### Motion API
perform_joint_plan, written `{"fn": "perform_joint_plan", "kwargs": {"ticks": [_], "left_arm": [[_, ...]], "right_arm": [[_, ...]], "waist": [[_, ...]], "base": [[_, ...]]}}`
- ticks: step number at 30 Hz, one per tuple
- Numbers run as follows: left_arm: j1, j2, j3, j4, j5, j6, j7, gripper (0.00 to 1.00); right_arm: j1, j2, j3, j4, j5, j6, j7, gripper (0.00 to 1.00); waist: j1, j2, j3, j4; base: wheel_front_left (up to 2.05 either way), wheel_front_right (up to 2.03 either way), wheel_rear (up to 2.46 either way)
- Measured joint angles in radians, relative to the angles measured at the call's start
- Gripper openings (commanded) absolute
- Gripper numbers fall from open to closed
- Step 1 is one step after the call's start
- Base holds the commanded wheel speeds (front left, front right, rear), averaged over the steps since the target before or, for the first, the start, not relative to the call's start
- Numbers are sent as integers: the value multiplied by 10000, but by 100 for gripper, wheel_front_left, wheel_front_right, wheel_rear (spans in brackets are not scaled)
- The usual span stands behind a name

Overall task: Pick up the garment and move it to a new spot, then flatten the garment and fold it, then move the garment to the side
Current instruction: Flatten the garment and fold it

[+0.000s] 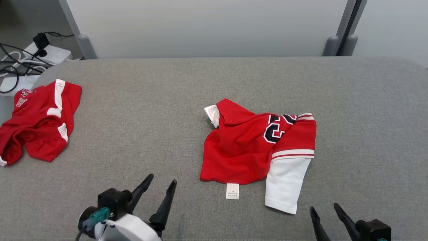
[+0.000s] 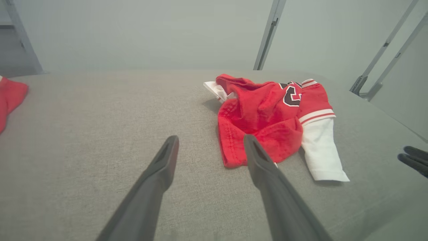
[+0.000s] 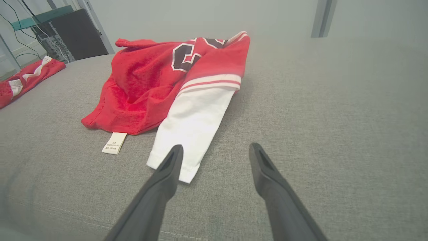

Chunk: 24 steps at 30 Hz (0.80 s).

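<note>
Crumpled red jersey [image 1: 247, 147] lies mid-tabletop [image 1: 133, 100], left hand [image 1: 162, 178] and right hand [image 1: 323, 206] both wide and empty, near it but apart, shorts [image 1: 40, 120] far left.

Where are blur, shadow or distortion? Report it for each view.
Head view: even light, sharp, faint shadow beside the jersey. Left wrist view: hazy, washed-out, wide-angle curve on the grey surface. Right wrist view: background soft, label print unreadable.
</note>
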Motion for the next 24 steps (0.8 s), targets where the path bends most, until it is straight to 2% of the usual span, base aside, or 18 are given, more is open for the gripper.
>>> {"fn": "perform_joint_plan", "kwargs": {"ticks": [5, 10, 16, 24], "left_arm": [[-1069, -443, -587, 1064, -165, -773, 447, 100], [-2054, -788, -851, 2069, -343, -1221, 767, 100], [-2922, -1101, -1141, 3185, -525, -1534, 1024, 100], [-3587, -1394, -1453, 4475, -961, -1693, 1018, 100]], "right_arm": [[-484, -2, 468, 466, 104, 0, 86, 100], [-1123, -12, 807, 997, 265, 0, 23, 100], [-1806, -29, 1273, 1565, 445, 0, -27, 100], [-2391, -63, 1919, 2015, 711, -2, -228, 100]], "waist": [[0, 0, 665, -59], [1, 0, 1340, -148], [0, 0, 1979, -269], [0, 0, 2361, -433]], "base": [[0, 0, 0], [0, 0, 0], [0, 0, 0], [0, 0, 0]]}}
